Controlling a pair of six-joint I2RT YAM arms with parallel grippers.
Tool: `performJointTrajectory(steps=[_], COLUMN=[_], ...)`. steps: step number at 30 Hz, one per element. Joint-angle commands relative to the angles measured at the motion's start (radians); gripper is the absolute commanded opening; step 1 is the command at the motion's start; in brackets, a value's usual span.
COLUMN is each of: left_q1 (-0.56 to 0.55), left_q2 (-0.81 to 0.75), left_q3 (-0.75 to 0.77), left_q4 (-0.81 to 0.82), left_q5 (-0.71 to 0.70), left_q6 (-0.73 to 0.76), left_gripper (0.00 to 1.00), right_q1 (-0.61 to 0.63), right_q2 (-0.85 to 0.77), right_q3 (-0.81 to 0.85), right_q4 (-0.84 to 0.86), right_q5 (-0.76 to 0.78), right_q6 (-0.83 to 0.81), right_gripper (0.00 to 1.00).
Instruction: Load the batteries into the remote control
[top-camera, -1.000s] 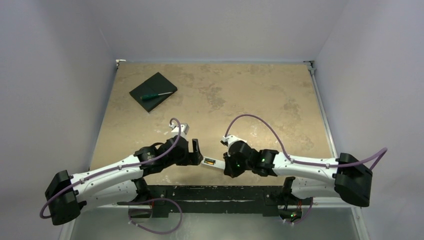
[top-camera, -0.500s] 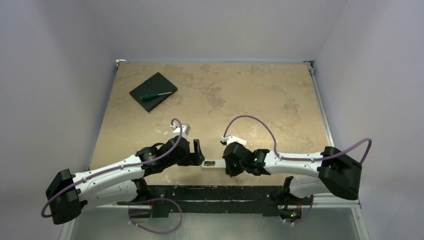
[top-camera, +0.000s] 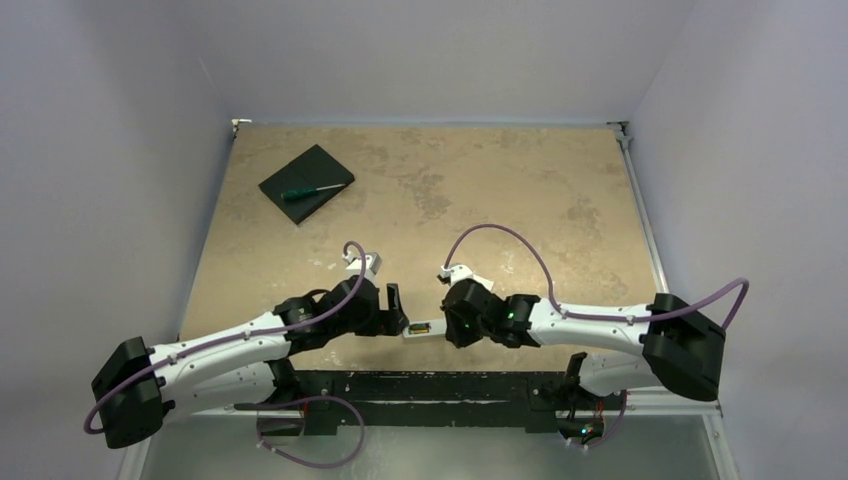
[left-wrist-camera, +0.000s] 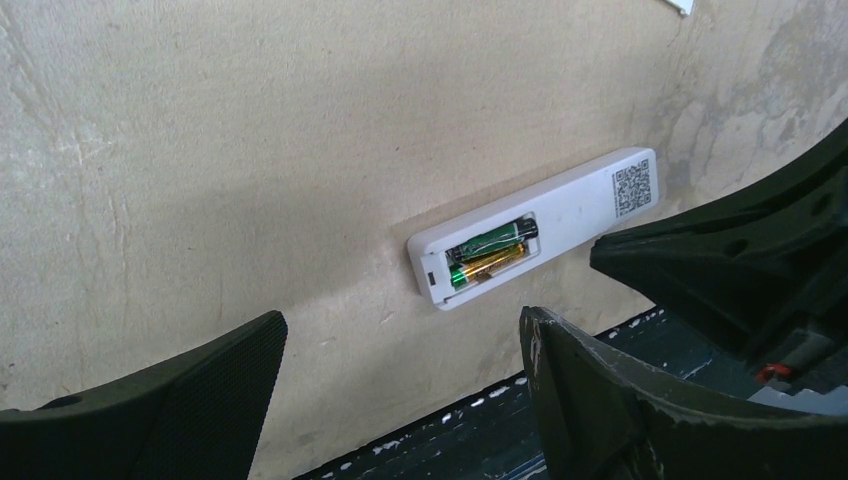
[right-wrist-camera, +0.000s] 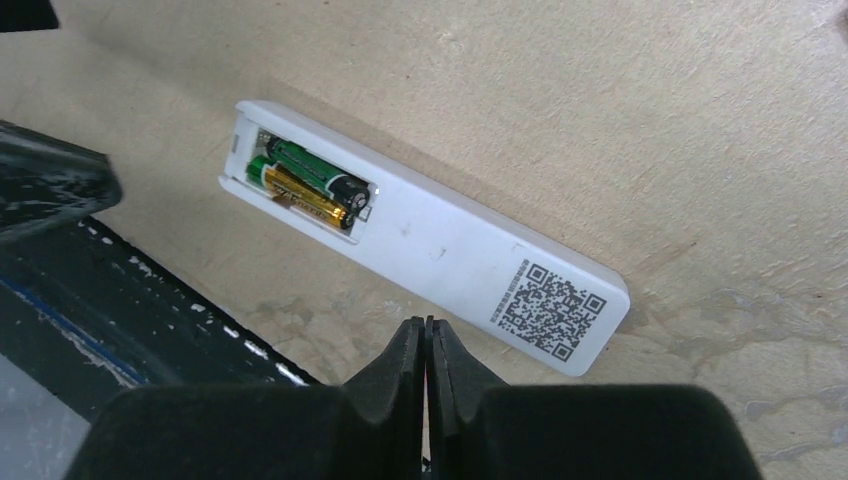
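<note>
Remote control (right-wrist-camera: 430, 245) flat on the table (right-wrist-camera: 620, 90) near its front edge, back up, likely so the open bay faces upward; both batteries (right-wrist-camera: 305, 185) lie side by side inside. Right tool (right-wrist-camera: 428, 345) pinched shut, empty, just beside the remote's long edge. Left tool (left-wrist-camera: 400, 325) wide open, empty, remote beyond its tips.

You've got open table (top-camera: 500, 190) across the middle and right of the top view. Upper left, the black pad (top-camera: 300, 185) with the screwdriver (top-camera: 318, 190) on it is out of the way. Bottom centre is tight: the remote control (top-camera: 420, 328) lies between the left gripper (left-wrist-camera: 400, 330) and right gripper (right-wrist-camera: 428, 335), by the front edge.
</note>
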Motion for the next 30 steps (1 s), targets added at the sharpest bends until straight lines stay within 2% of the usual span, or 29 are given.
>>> performJointTrajectory(steps=[1,3,8,13,17,22,30], left_q1=[-0.003,-0.005,-0.004,-0.004,-0.002,-0.002,0.002], left_q2=[0.000,0.003,0.003,0.002,0.021,0.047,0.068], left_q3=[-0.037,-0.050,-0.100,-0.153,-0.186,-0.225,-0.264], left_q4=[0.071,0.094,0.192,0.304,0.383,0.471,0.552], left_q5=[0.039,0.049,0.097,0.126,0.148,0.162,0.145], left_q6=[-0.026,-0.033,-0.060,-0.093,-0.123,-0.148,-0.168], left_gripper=[0.86,0.86,0.84,0.69,0.61,0.56,0.54], right_q1=[-0.003,-0.003,-0.003,-0.003,-0.003,-0.003,-0.003], right_q2=[-0.043,-0.050,-0.050,-0.035,-0.026,-0.019,-0.009], right_q3=[0.043,0.055,0.078,0.095,0.097,0.098,0.092], right_q4=[0.011,0.007,0.024,0.028,0.035,0.052,0.083], right_q5=[-0.021,-0.016,-0.014,-0.002,0.001,0.021,0.046], right_q6=[-0.037,-0.037,-0.016,0.003,0.017,0.046,0.086], right_gripper=[0.13,0.17,0.20,0.20,0.19,0.20,0.28])
